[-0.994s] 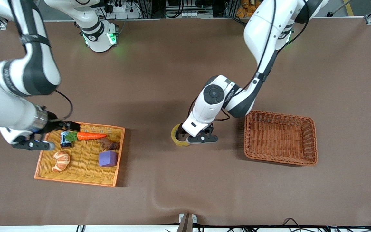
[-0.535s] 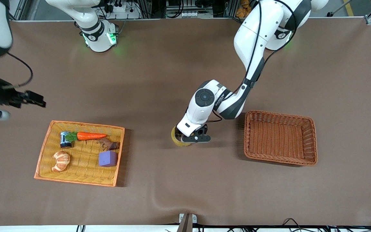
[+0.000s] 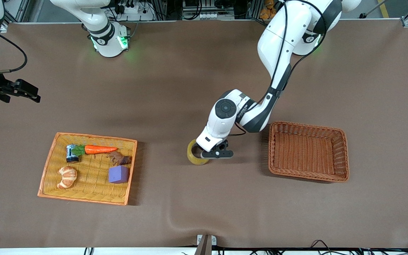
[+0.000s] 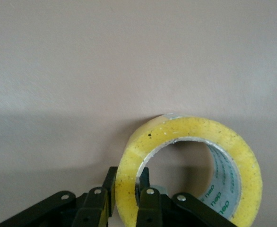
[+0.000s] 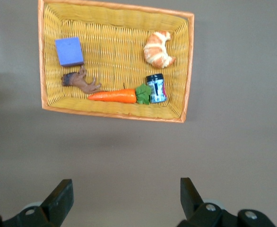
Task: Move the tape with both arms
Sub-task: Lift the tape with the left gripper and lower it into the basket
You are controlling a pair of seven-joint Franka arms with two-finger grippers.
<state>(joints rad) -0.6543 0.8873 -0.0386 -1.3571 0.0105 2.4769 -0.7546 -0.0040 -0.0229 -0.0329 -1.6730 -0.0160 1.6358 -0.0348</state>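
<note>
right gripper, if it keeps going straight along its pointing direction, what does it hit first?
Probably bare table. The right gripper is open, up in the air, pointing down at bare cloth beside the yellow tray. Depth is unclear, but nothing shows in between.

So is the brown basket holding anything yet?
No, the brown basket shows only bare wicker inside; the tape sits outside it, under the left gripper.

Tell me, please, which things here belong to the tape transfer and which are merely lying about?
Job: tape, gripped through its wall by left tool; right tool, open.
Lying about: flat tray holding carrot, croissant, purple cube, can; deep basket.
</note>
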